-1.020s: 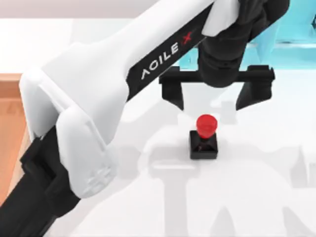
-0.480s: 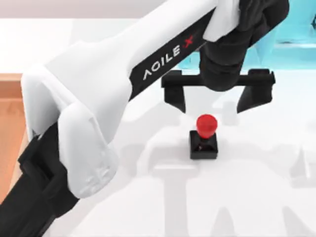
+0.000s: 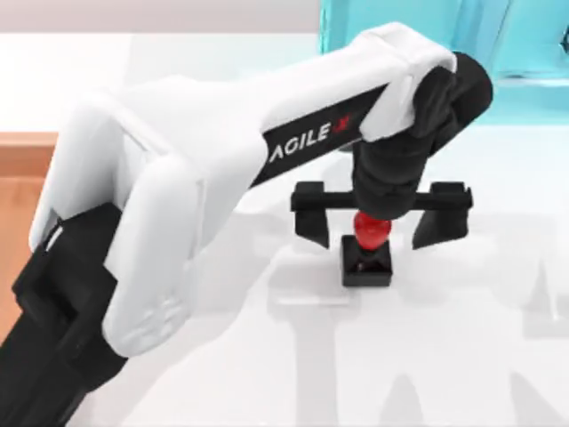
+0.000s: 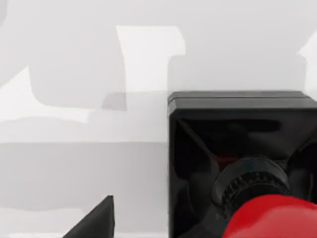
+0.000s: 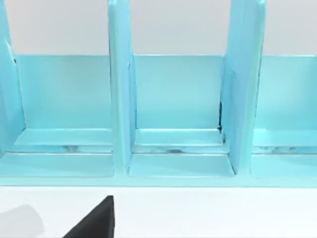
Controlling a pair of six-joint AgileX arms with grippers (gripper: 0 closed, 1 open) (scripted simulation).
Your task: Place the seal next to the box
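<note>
**Mia:** White table (image 3: pixel 498 356) is lying under everything, and the light blue shelf frame (image 5: pixel 178 99) is standing at the far edge. What is sitting on the left?

**Ben:** The box (image 3: pixel 18 178) is peeking in at the left edge, brown inside with a tan rim. It is sitting well apart from the seal.

**Mia:** Which arm is working?

**Ben:** The big white left arm is reaching across the table. The left gripper (image 3: pixel 380 227) is hanging right over the seal (image 3: pixel 367 258), with its claw spread wide, one finger on each side of the red knob (image 4: pixel 270 218). It is gripping nothing.

**Mia:** And the other arm?

**Ben:** The right arm is facing the blue frame, and I cannot tell how its claw is standing.

**Mia:** So what step is this?

**Ben:** I am thinking it is the grabbing step. The seal is standing upright near the middle of the table, on its black base (image 4: pixel 237 129). Next the claw is needing to go lower, squeeze the knob, lift, and carry it left to set it down beside the box, not inside it
</note>
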